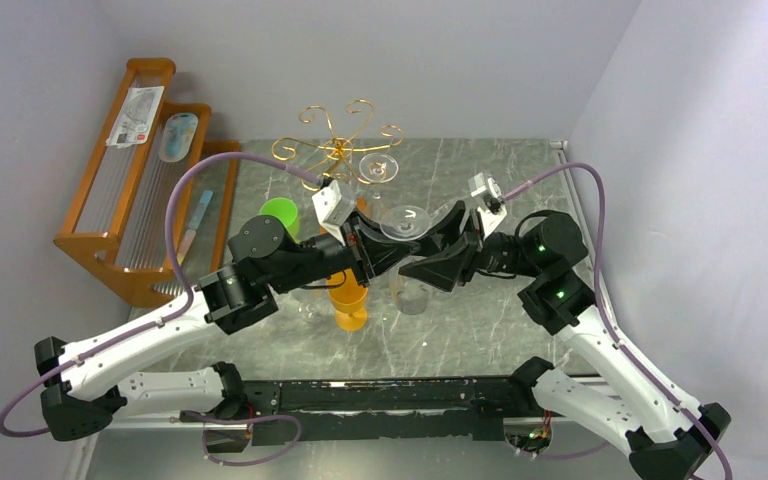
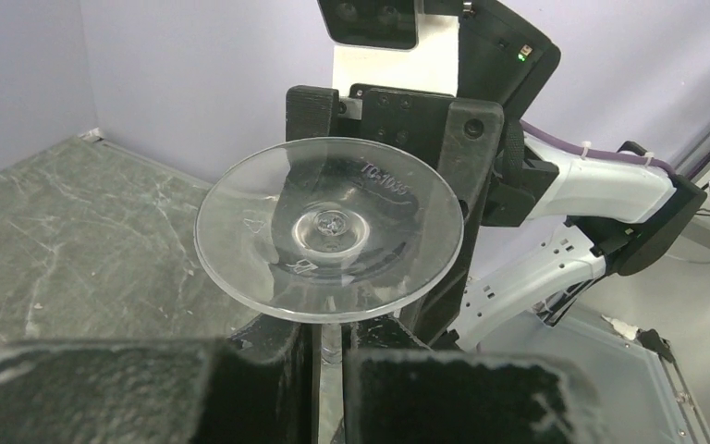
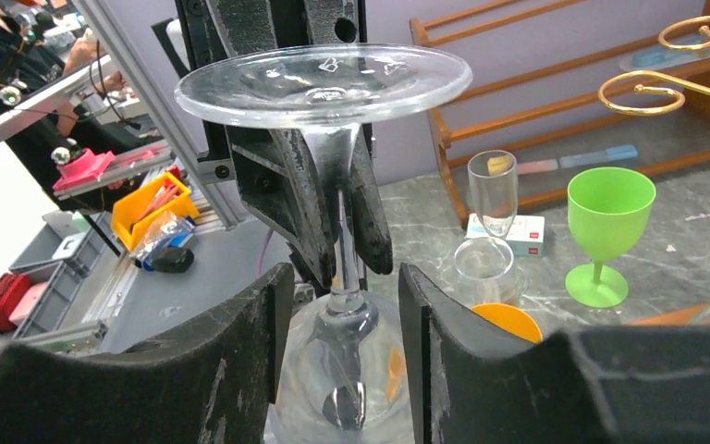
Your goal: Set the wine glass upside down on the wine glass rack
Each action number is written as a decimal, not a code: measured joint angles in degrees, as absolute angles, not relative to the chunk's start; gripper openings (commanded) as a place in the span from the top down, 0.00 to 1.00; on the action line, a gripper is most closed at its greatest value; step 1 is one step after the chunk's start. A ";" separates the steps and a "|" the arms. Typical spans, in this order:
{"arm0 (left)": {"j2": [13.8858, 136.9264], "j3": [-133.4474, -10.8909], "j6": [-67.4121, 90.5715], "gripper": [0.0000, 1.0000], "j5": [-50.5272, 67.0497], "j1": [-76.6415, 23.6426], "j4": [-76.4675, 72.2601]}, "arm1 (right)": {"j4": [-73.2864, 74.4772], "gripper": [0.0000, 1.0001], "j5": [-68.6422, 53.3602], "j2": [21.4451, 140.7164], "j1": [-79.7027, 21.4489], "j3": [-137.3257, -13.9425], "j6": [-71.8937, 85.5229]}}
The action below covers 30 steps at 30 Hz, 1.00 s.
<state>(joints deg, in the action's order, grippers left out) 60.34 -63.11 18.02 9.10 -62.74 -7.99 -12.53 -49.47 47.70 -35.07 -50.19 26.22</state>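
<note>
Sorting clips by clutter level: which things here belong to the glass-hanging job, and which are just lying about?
Job: wine glass, wine glass rack, left gripper, right gripper.
Lying about: green goblet, orange cup, wooden shelf, clear flute.

Bright, even light, soft shadows; near jaws blurred in both wrist views.

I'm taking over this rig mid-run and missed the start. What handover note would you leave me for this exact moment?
Left end effector: shut on the stem of the wine glass, which is inverted, foot up, off the table.
Right end effector: open, straddling the stem.
The wine glass rack stands beyond both arms, at the table's back.
Done: glass is up and inverted.
To do: carry it to the rack and hang it.
</note>
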 measured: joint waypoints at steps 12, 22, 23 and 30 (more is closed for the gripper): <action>57.19 -58.74 17.50 0.95 9.82 -62.74 -12.69 | -16.91 0.70 -49.60 47.35 -35.07 -48.69 28.16; 57.19 -57.56 17.10 0.95 12.16 -62.59 -15.55 | -23.18 0.84 -51.42 48.62 -35.11 -47.55 32.34; 57.19 -57.56 17.15 0.95 12.29 -62.57 -15.70 | -23.62 0.90 -51.57 48.64 -35.11 -47.55 32.36; 57.12 -57.56 17.41 0.95 13.69 -62.50 -16.40 | -25.71 1.00 -53.32 49.12 -35.24 -47.53 32.56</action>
<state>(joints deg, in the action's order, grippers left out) 57.12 -57.56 17.41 13.69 -62.50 -16.40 -25.71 -53.32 49.12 -35.24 -47.53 32.56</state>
